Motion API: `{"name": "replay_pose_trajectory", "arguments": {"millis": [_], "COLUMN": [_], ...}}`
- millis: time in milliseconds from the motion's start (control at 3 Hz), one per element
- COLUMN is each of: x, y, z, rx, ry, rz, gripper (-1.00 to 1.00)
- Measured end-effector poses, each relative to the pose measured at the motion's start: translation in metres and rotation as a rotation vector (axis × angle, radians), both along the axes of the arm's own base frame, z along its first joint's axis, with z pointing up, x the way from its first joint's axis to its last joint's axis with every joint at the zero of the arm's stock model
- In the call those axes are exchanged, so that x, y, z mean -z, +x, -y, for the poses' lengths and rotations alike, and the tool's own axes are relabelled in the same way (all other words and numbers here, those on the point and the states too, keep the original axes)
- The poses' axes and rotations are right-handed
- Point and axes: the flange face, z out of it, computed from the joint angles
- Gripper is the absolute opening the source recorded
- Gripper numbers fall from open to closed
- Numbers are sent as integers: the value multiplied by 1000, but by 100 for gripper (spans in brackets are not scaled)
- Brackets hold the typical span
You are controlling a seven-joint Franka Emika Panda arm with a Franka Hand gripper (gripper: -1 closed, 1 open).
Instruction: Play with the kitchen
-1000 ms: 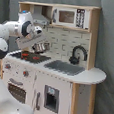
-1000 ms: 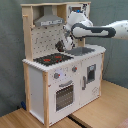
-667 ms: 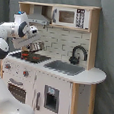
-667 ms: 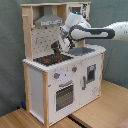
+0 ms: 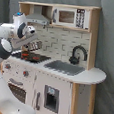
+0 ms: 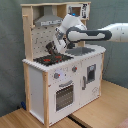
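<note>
**Hovering over the hob**

Reaching in w/ the white Franka arm, gripper [image 6: 51, 48] hangs just above the red-ringed black hob [image 6: 51, 60] of the tall white and pale-wood toy kitchen [image 5: 54, 88], under the grey hood [image 6: 48, 21]. Claw state: can't tell, something dark at its tip. Black faucet [image 5: 77, 53] and sink [image 5: 64, 67] sit beside, kitchen standing on a wooden table [image 6: 100, 105].

Backdrop: plain grey-green curtain [image 6: 10, 60] hanging in soft folds behind the scene in both exterior views; below, a light wooden tabletop [image 6: 107, 107] in two abutting panels, evenly lit, in the second exterior view.
</note>
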Motion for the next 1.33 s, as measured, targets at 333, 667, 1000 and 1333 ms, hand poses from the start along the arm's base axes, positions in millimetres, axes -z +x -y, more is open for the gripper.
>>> {"name": "replay_pose_trajectory", "arguments": {"millis": [333,667,1000,1333], "x": [-2,-3,27,38], "y": [6,-5,-11,-5], "z": [-12,-43,-63,-57], "rx": [-26,-81,-112,-98], "ry": [19,54,93,96], "rz": [12,5,-70,-117], "gripper": [-100,-100,-100,-100]}}
